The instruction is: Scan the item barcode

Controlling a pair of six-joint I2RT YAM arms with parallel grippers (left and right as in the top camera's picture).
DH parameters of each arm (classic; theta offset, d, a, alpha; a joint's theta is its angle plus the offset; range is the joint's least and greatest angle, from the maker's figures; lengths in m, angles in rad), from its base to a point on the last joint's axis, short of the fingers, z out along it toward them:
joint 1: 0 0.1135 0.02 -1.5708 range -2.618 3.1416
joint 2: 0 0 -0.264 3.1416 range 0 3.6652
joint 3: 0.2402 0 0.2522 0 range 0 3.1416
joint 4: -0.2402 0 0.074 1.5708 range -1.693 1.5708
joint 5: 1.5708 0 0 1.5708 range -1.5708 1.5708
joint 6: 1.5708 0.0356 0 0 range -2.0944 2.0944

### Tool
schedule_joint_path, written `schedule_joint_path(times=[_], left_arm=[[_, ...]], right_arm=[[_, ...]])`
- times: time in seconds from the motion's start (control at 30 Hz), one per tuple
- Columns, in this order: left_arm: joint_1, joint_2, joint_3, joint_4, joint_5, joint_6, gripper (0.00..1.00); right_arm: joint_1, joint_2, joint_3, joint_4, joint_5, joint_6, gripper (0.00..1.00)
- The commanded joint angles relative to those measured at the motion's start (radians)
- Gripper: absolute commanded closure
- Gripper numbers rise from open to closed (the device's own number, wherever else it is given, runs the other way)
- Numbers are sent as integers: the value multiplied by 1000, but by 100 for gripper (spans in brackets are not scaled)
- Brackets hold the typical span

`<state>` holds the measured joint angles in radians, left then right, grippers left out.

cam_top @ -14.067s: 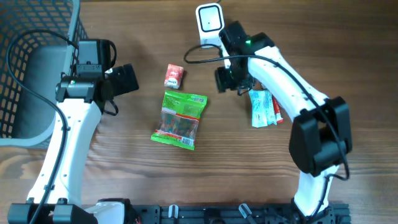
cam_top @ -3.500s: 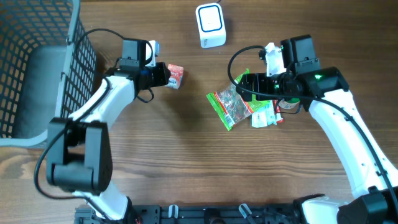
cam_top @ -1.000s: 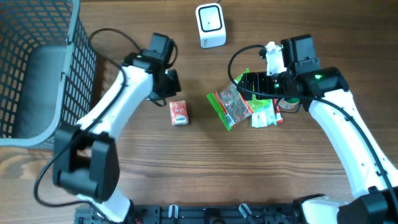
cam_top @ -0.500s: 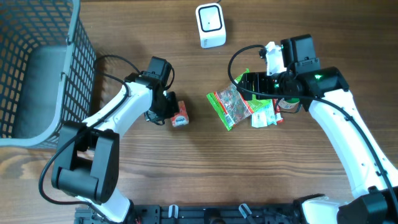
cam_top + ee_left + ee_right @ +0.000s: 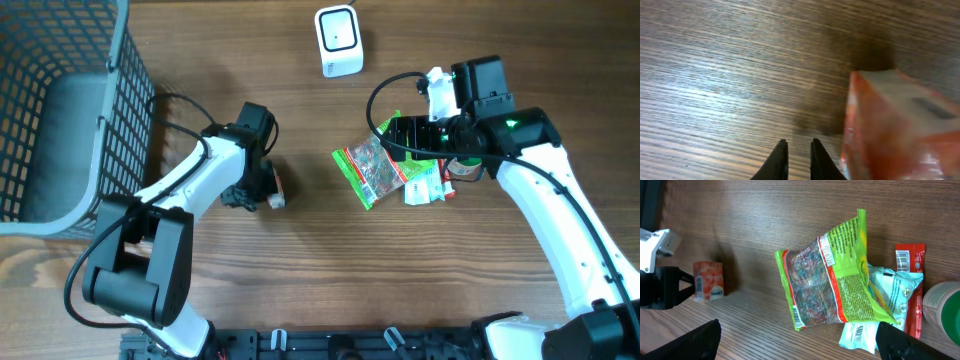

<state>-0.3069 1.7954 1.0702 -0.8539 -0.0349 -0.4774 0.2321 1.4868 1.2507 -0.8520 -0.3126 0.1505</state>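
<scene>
The left hand [image 5: 799, 150] has its fingers pinched almost together on nothing, tips close to the tabletop [image 5: 715, 75]. The small red box [image 5: 895, 125] lies just beside them, lower right in the wrist view. The right hand [image 5: 800, 342] gapes wide and empty above the green snack bag [image 5: 835, 280].

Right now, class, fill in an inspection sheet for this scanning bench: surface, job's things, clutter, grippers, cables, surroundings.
Surface: wooden table, no spills seen.
Job's things: white scanner at the far edge; small red box on the table.
Clutter: green snack bag overlapping a pale blue pouch and a red sachet; dark green lid beside them.
Grippers: left gripper nearly closed, empty, the box beside it; right gripper wide open above the bag.
Cables: black cables looped on both arms.
Surroundings: mesh basket at the left.
</scene>
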Motion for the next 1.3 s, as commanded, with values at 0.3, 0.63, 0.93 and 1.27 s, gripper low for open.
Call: schedule_joint_path(times=[0.3,0.63,0.93,1.27], left_arm=[[165,-127,77,-51,-34,-2,31],[168,-126,76,90,145,2,10],[82,-126,54,71,209,5,19],[-32,-126,-119,201,181,-33,64]], right_arm=[[-1,0,2,2,9,-17,0],[-1,0,2,2,9,-17,0],[-1,0,2,2,9,-17,0],[-1,0,2,2,9,-17,0]])
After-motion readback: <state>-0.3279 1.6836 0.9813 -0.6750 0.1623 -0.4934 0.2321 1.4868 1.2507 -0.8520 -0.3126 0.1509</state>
